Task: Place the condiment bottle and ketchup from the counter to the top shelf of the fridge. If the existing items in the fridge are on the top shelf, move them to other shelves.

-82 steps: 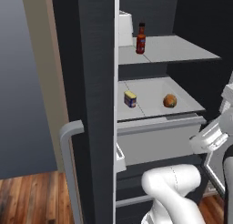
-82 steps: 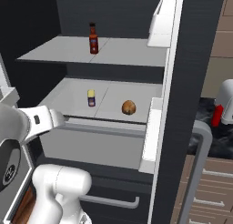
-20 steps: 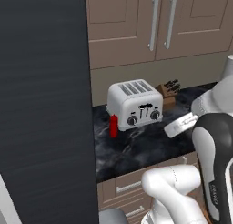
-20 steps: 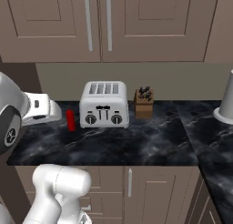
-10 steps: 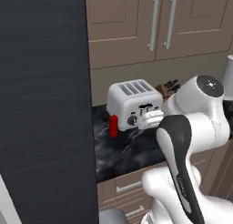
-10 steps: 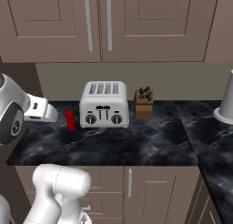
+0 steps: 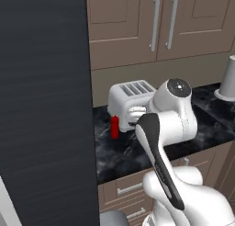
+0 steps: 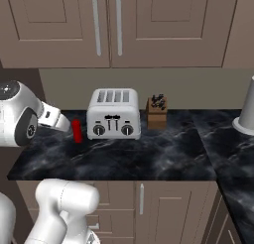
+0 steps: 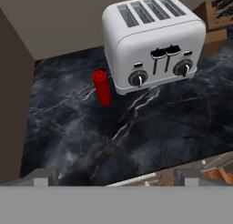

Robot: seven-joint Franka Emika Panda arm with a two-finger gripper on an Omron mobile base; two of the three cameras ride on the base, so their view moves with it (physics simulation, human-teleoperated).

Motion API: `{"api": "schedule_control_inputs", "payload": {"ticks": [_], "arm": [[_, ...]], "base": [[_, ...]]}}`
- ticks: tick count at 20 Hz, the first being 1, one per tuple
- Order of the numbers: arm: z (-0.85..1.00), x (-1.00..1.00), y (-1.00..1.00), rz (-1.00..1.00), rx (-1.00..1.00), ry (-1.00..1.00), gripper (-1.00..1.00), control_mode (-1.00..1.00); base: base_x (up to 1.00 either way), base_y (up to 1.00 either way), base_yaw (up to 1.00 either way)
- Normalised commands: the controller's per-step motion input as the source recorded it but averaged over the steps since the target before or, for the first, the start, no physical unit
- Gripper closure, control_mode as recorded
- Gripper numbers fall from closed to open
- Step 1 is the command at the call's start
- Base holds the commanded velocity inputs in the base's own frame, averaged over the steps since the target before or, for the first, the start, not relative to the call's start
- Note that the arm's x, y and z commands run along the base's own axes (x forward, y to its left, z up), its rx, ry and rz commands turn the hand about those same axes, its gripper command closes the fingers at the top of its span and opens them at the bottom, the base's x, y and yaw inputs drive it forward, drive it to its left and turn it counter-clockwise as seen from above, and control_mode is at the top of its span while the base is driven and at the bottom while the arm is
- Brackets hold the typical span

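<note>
Since a second ago our white arm has swung across in front of the four-slot white toaster (image 9: pixel 152 41), and the fingers (image 9: pixel 113 175) now hang above the black marbled table (image 9: pixel 150 127), spread fully wide, holding nothing. The red cylindrical ketchup bottle (image 9: pixel 102 87) stands upright on the table just beside the toaster's left end, apart from the fingers. A wooden knife block (image 8: pixel 157 112) sits right of the toaster.

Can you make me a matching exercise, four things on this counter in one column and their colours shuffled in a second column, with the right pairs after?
Things:
1. ketchup bottle
2. toaster
3. knife block
4. counter

Colours:
A. black marble
B. brown
C. red
D. white

Pairs: 1-C, 2-D, 3-B, 4-A
</note>
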Motion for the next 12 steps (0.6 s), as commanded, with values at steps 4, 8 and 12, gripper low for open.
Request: {"api": "schedule_control_inputs", "payload": {"ticks": [4,8,12], "arm": [[-0.57,0.18,0.06,-0.04,0.0,0.08,-1.0,-1.0],[-0.36,0.15,0.37,-0.06,0.0,0.01,-1.0,-1.0],[-0.22,0.36,0.38,-0.08,0.0,0.0,-1.0,-1.0]], "base": [[0.0,0.0,0.0],[0.0,0.0,0.0],[0.0,0.0,0.0]]}}
